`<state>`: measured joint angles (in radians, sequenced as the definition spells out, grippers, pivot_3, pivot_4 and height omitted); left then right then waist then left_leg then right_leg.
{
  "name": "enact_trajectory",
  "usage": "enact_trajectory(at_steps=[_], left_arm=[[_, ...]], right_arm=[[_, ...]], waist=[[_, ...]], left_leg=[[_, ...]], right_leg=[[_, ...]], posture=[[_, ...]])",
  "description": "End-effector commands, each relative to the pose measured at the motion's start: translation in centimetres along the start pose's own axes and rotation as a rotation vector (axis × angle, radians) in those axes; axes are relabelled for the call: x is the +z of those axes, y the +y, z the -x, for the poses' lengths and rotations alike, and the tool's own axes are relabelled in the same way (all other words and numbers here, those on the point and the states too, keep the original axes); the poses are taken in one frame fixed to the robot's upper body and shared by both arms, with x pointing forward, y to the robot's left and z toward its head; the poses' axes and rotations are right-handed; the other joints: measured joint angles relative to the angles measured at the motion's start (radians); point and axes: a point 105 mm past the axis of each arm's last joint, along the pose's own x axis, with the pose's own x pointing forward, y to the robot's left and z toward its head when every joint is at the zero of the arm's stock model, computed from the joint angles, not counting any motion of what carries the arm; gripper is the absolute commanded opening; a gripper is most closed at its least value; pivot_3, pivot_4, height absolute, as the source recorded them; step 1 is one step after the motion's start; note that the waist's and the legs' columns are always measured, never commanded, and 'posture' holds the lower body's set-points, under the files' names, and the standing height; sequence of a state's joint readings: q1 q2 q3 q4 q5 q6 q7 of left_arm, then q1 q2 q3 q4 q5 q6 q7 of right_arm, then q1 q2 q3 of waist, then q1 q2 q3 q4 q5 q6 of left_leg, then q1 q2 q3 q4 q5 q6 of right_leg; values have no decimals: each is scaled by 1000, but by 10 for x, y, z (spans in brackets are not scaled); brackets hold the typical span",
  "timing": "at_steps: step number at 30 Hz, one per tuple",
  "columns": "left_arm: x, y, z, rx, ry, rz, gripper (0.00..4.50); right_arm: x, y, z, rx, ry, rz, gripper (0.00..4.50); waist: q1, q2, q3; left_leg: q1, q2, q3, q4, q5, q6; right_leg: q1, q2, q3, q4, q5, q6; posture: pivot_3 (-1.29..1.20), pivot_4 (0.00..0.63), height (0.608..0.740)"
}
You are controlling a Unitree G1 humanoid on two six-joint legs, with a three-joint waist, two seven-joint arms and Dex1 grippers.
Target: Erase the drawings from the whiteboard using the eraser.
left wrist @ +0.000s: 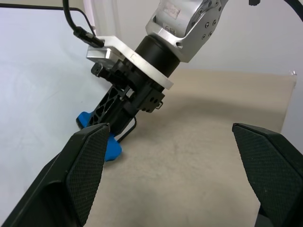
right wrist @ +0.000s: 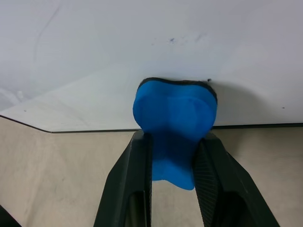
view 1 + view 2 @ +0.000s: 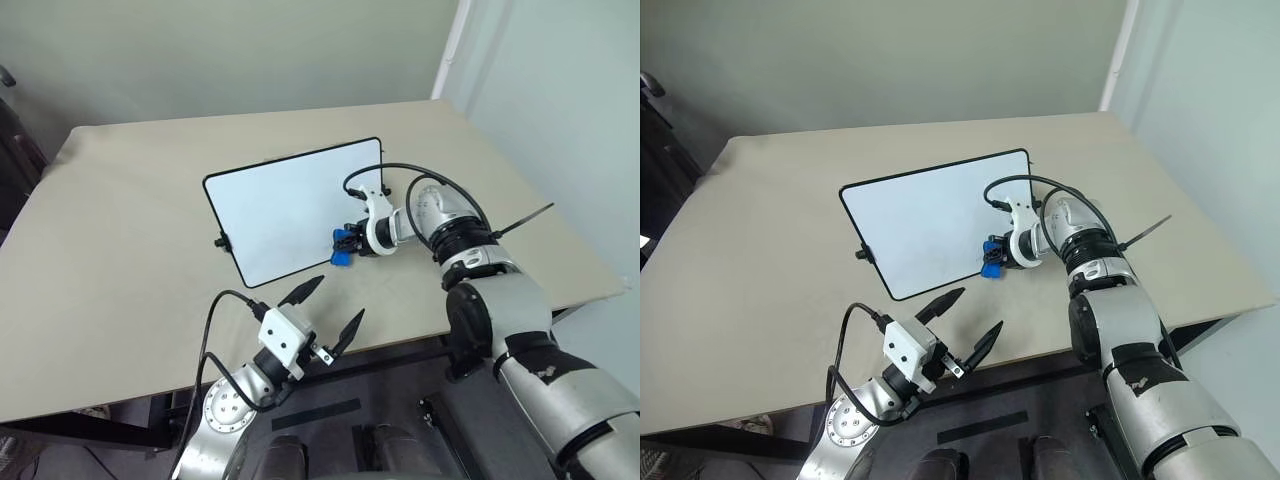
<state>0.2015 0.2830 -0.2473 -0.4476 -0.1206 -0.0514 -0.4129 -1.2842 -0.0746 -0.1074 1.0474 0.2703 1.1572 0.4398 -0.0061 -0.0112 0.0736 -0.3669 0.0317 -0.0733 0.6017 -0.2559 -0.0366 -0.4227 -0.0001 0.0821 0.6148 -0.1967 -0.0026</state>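
The right gripper [image 2: 173, 163], jaws clamped on the eraser [image 2: 174, 123], presses at the whiteboard [image 3: 285, 205] near edge; it may slip onto the counter [image 3: 130, 250]. Left gripper [image 3: 325, 310] jaws apart.

eraser [image 2: 174, 120]: blue, pressed on board's near edge | whiteboard [image 3: 280, 205]: flat, white, black-framed

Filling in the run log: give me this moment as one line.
right gripper: shut on eraser | eraser: at whiteboard near edge | left gripper: open, empty | drawings: none discernible
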Motion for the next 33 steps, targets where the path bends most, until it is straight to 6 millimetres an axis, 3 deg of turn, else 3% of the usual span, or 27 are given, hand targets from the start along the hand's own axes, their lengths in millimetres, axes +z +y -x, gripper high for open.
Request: enact_trajectory(at_steps=[1, 7, 12, 26, 33], left_arm=[[7, 0, -2, 0, -35, -16, 4500], [8, 0, -2, 7, -37, -16, 4500], [8, 0, 0, 13, -38, -16, 4500], [9, 2, 2, 12, -39, -24, 4500], [11, 2, 1, 9, -40, -25, 4500]], right_arm=[[-5, 24, -9, 64, 34, 40, 1158], [-17, 37, -17, 110, 88, 33, 1158], [-16, 24, -14, 77, 76, -31, 1158], [20, -6, 8, 14, -122, -80, 1158], [29, 1, 15, 40, -142, -71, 1158]], waist=[[-2, 0, 0], [0, 0, 0], [1, 0, 0], [9, 2, 1], [3, 3, 2]], left_leg=[[0, 0, 0, 0, 0, 0], [0, 1, -2, 0, 0, 0], [0, 1, -1, 2, -3, -1], [-1, 0, -1, 5, -10, -4], [0, 0, -1, 7, -10, -4]], right_leg=[[0, 1, 0, -1, 0, 0], [0, 2, 0, -5, 0, 0], [-1, 2, 0, -5, 0, 0], [0, 2, 0, -4, 4, -7], [-1, 2, 0, -4, 4, -7]], posture=[[0, 150, 730], [0, 150, 730], [0, 150, 730], [0, 150, 730], [0, 150, 730]])
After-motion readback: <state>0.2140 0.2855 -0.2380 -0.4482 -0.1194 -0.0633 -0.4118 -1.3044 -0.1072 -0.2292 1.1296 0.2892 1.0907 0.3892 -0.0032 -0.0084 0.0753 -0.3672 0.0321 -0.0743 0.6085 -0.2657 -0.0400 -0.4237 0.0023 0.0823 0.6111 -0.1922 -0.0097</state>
